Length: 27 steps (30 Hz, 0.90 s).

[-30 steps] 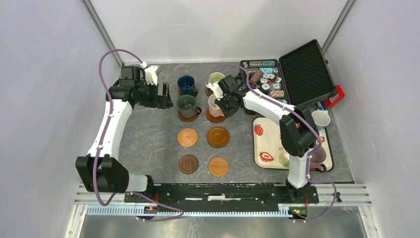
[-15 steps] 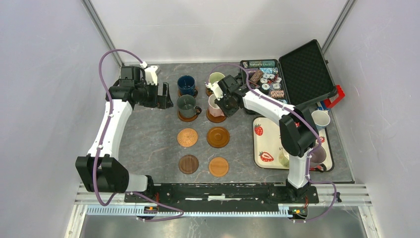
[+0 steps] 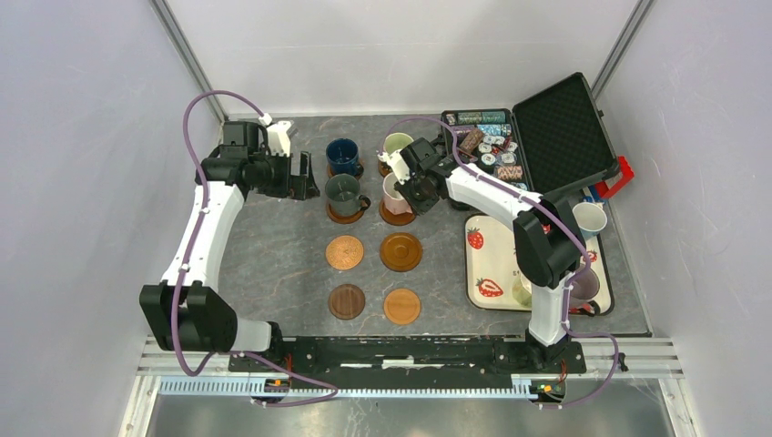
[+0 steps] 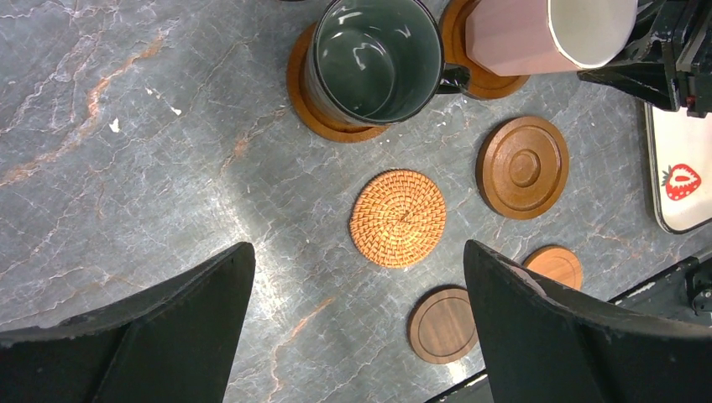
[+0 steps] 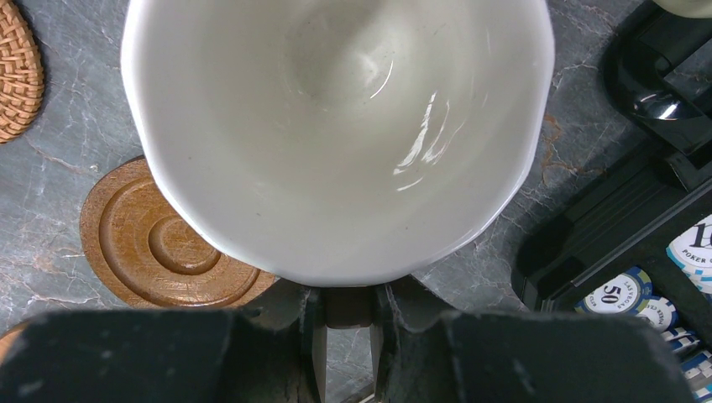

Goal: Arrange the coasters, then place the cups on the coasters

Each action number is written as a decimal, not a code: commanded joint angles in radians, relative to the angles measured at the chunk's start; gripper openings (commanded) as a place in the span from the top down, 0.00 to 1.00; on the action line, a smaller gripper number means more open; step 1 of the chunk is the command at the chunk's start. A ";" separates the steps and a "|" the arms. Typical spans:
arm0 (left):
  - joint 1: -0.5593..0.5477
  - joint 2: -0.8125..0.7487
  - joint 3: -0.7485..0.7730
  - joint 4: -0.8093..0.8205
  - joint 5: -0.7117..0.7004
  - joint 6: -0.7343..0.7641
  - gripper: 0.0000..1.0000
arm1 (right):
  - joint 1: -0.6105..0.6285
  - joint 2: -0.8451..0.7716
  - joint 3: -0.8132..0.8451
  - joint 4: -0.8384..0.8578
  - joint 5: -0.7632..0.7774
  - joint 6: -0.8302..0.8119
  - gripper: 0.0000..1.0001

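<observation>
Right tool (image 5: 348, 317) clamped on pink ceramic mug (image 5: 336, 126); left tool (image 4: 357, 327) apart. Blue-white poker chip (image 5: 617, 295), lower right, reads "50".

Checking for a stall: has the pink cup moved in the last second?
No. The pink cup stays put over its coaster, level with the grey-green cup, in the top view.

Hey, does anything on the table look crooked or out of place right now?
The pink cup leans sideways over its coaster beside the upright grey-green cup, clamped in the right gripper, so it is not sitting flat yet.
</observation>
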 commanded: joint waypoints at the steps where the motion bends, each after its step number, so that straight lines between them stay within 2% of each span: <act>1: 0.007 0.007 -0.003 0.029 0.025 0.001 0.00 | 0.006 -0.073 0.012 0.034 0.016 0.010 0.89; 9: 0.007 0.010 -0.002 0.029 0.028 0.000 0.00 | 0.005 -0.088 -0.017 0.034 0.015 0.010 0.90; 11: 0.007 0.014 -0.001 0.029 0.030 -0.001 0.00 | 0.005 -0.083 -0.016 0.034 0.005 0.012 0.82; 12: 0.007 0.013 -0.002 0.029 0.029 -0.001 0.00 | 0.005 -0.081 -0.016 0.035 0.001 0.014 0.74; 17: 0.007 0.011 -0.002 0.029 0.023 0.002 0.00 | 0.005 -0.080 -0.008 0.032 -0.012 0.016 0.57; 23: 0.007 0.013 -0.001 0.028 0.022 0.005 0.00 | 0.005 -0.093 -0.017 0.026 -0.026 0.008 0.51; 27: 0.007 0.013 0.002 0.028 0.023 0.006 0.00 | 0.005 -0.125 -0.037 0.025 -0.061 -0.023 0.36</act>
